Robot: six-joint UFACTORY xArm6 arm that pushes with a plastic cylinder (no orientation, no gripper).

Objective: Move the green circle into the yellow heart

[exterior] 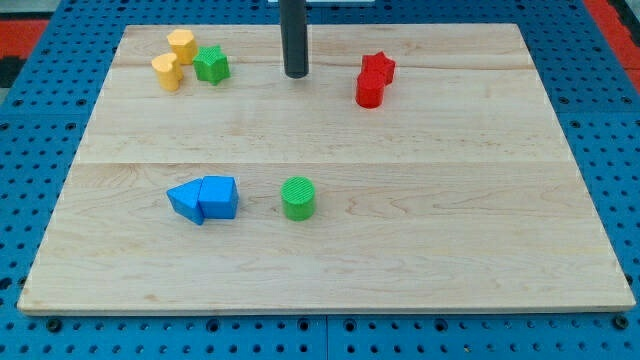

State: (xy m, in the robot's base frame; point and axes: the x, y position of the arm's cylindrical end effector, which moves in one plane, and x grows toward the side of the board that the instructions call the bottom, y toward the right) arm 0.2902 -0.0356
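Note:
The green circle (298,197) sits on the wooden board a little below its middle. The two yellow blocks are at the view's top left: one (182,44) higher and one (167,71) just below it to the left; I cannot tell which is the heart. My tip (295,74) rests on the board near the view's top centre, straight above the green circle and well apart from it, to the right of the yellow blocks.
A green star (211,64) stands right beside the yellow blocks. A red star (378,67) and a red cylinder (369,90) touch at the top right. Two blue blocks (204,199) lie together left of the green circle. The board's edge (320,310) borders blue pegboard.

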